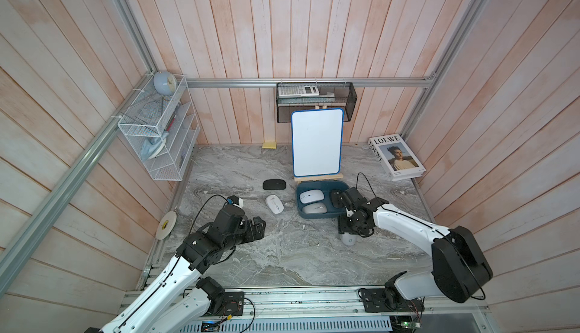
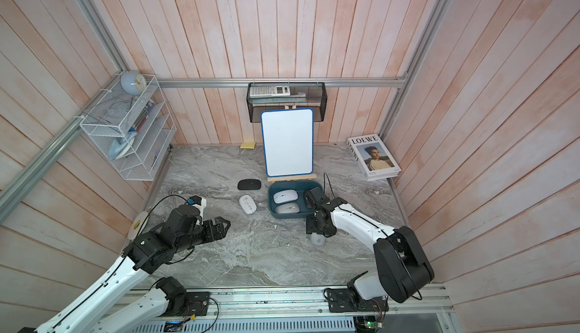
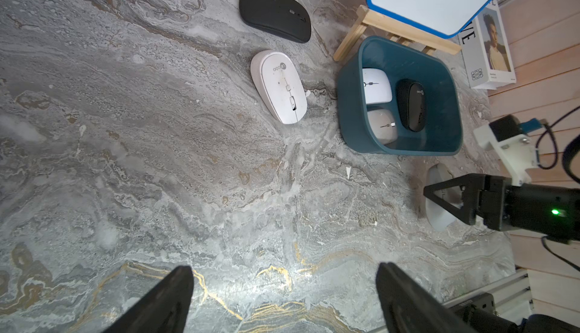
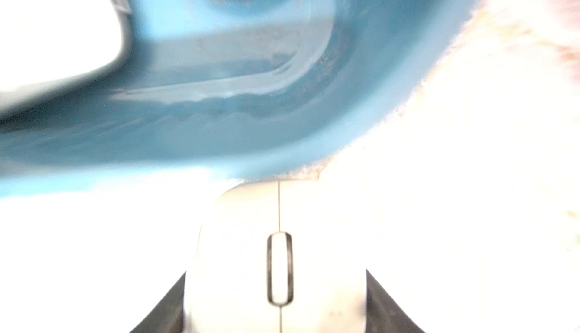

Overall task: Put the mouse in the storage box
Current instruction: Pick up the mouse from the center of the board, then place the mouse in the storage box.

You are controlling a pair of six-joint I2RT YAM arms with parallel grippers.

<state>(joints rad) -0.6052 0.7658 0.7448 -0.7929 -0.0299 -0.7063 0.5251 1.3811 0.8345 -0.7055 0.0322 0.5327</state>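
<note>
operator: grip first. i see the right gripper [image 4: 275, 273] with its jaws half closed against both flanks of the grey mouse [image 4: 276, 253]. i judge that a hold, though the right wrist view is washed out. the left gripper [image 3: 282, 267] stands wide open and empty above the table [image 3: 157, 158], well apart from the work.

inspector: location of the item?

operator: outside the storage box [image 1: 323, 185], near the corner closest to the right arm's base, nose toward the wall. from the top views i cannot tell whether it is clear of the table.

inspector: risks noted?

operator: three.
- wall: if i carry the mouse across too low, its nose strikes the rim. that likely shoves the tub, which looks light, into the easel [image 1: 318, 178] just behind it.
- hold: the shell is smooth and rounded and the fingers bear on curved flanks, so it may pivot or slip on the lift.
- crowding: a white mouse [image 3: 376, 86], a cream mouse [image 3: 383, 125] and a black mouse [image 3: 411, 105] lie inside. they leave one free strip, beyond the black mouse. a release short of that strip lands the grey mouse on the black mouse, tilted, possibly against the rim.
</note>
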